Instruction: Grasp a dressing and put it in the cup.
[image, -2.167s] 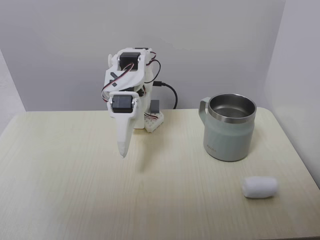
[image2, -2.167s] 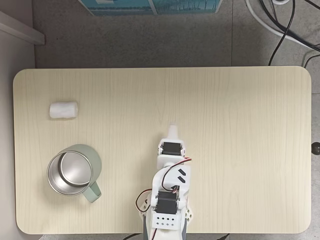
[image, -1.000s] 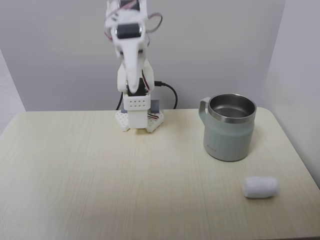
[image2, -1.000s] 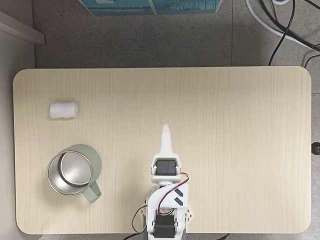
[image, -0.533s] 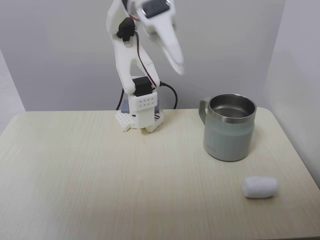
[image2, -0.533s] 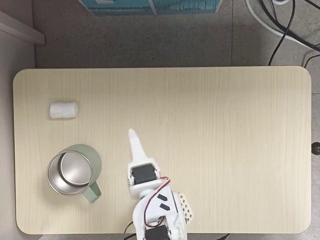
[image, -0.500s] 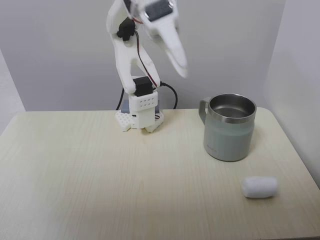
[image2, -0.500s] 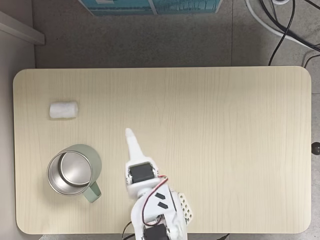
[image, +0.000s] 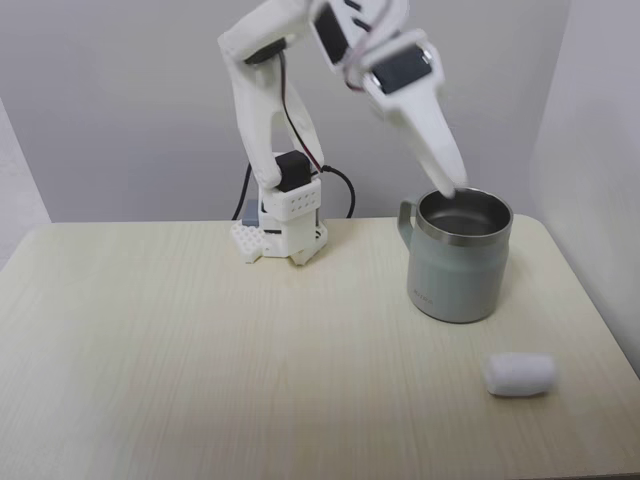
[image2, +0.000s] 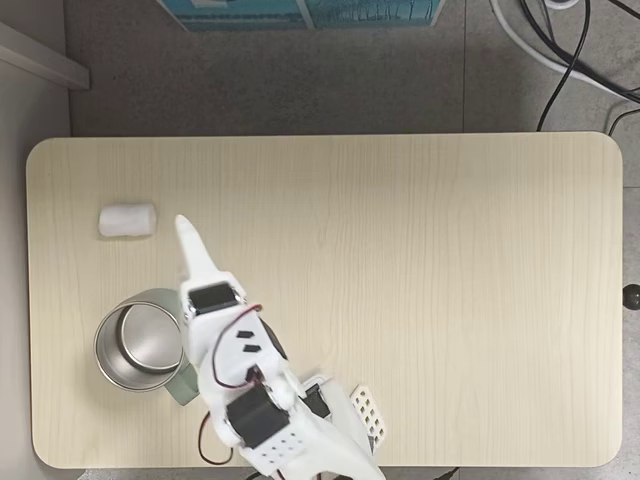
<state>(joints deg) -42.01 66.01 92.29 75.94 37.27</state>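
Your gripper (image: 447, 183) (image2: 184, 224) hangs raised in air, fingers pressed together into single narrow point, nothing held. In a fixed view from the front, tip overlaps cup (image: 459, 266) rim; in a fixed view from above, tip sits just right of dressing (image2: 127, 220), touching neither it nor cup. Dressing (image: 519, 374) lies on its side on table (image: 200, 360) (image2: 420, 280), near cup but apart. Cup stands upright, steel inside bare. Your arm base (image: 282, 228) sits at table edge, black cable behind.
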